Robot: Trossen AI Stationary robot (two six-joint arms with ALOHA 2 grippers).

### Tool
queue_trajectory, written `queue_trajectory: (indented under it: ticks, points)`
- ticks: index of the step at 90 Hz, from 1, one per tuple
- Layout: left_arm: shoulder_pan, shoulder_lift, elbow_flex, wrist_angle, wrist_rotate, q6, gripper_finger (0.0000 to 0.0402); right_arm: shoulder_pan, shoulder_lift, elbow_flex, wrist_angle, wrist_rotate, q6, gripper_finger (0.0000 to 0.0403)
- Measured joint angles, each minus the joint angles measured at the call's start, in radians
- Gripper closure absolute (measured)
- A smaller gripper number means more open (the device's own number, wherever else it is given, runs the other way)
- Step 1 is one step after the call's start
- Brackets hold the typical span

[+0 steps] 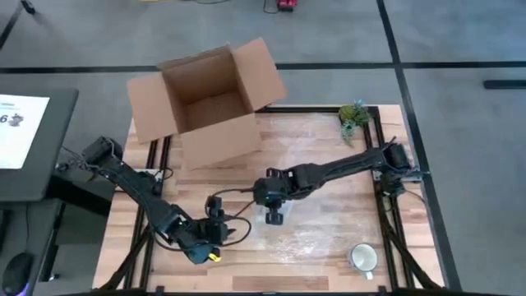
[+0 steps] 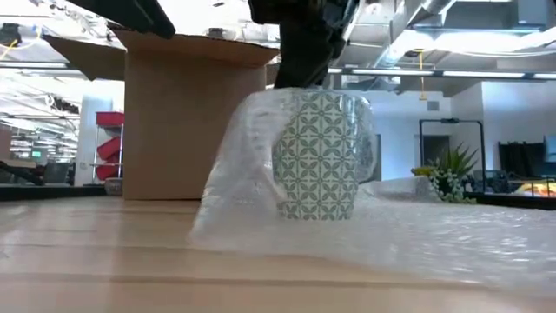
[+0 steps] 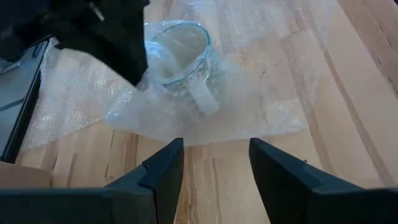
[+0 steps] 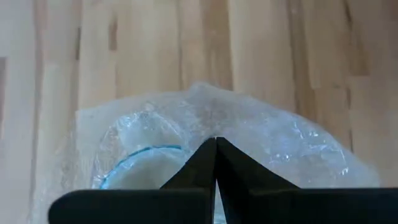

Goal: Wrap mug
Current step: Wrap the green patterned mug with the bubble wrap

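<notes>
A white mug with a green pattern (image 2: 317, 165) stands upright on a sheet of clear bubble wrap (image 2: 434, 230) near the middle of the table. Part of the sheet is drawn up and over the mug (image 3: 186, 50). My right gripper (image 4: 216, 142) is above the mug, shut on the wrap. My left gripper (image 3: 214, 149) waits open to the mug's left, low over the table, with nothing between its fingers. In the high view my right gripper (image 1: 274, 205) covers most of the mug. My right gripper pinches a raised fold of the bubble wrap (image 4: 214, 134) between its two fingers, right over the mug's rim (image 4: 146, 152). The fingers come from above, pointing down. The wrap drapes from the hold down the mug's side (image 2: 239, 169) onto the table; the mug stays standing.
An open cardboard box (image 1: 205, 99) stands at the table's far left. A small green plant (image 1: 353, 115) is at the far right corner. A second white mug (image 1: 363, 257) sits near the front right. Bare wood lies between my left gripper (image 1: 219, 215) and the wrap.
</notes>
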Motion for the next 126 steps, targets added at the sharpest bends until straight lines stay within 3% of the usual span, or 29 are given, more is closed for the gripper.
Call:
queue_trajectory:
  ticks: [39, 80, 126]
  points:
    - [0.000, 0.000, 0.000, -0.026, -0.004, -0.020, 0.0238, 0.021, 0.001, -0.030, 0.016, -0.015, -0.020, 0.0403]
    - [0.000, 0.000, 0.000, -0.043, -0.005, -0.026, 0.0238, 0.072, -0.015, 0.035, -0.136, -0.020, 0.006, 0.0403]
    - [0.002, 0.000, 0.000, -0.041, -0.004, -0.029, 0.0238, 0.065, -0.018, -0.195, 0.123, -0.023, 0.031, 0.0403]
